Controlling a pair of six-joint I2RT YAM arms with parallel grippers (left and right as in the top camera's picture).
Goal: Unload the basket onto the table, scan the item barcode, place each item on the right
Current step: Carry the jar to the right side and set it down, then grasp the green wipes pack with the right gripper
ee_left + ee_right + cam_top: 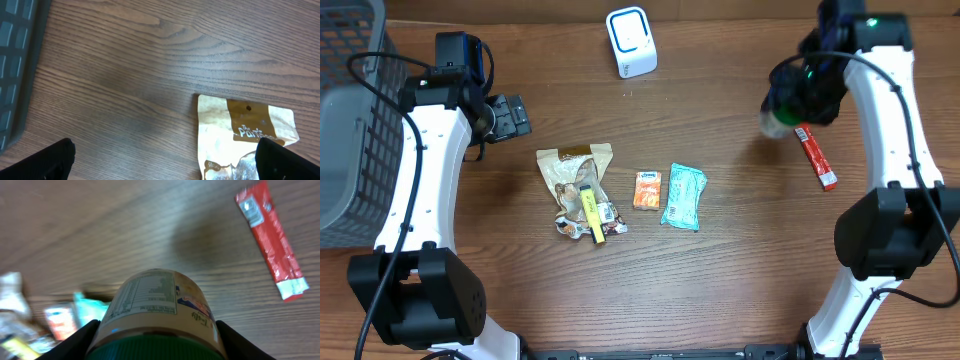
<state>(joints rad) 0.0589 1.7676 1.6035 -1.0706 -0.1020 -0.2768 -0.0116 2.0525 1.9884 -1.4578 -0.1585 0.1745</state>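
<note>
1. Black right gripper [807,95] is clamped partway closed around a green-lidded jar [157,302], held off the table [740,290] with its label turned outward, probably to show the barcode
2. White scanner [631,42] stands well apart, toward the far edge
3. Over by the snack pouch [245,135], the left gripper [510,117] hangs wide open and empty, seemingly waiting

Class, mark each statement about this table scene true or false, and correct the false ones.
1. The right tool grips a jar with a green lid. True.
2. The orange packet lies between the brown bag and the teal packet. True.
3. The left tool is shut on the brown bag. False: it is open and empty.
4. The red packet touches the orange packet. False: it lies far off, by the right arm.
</note>
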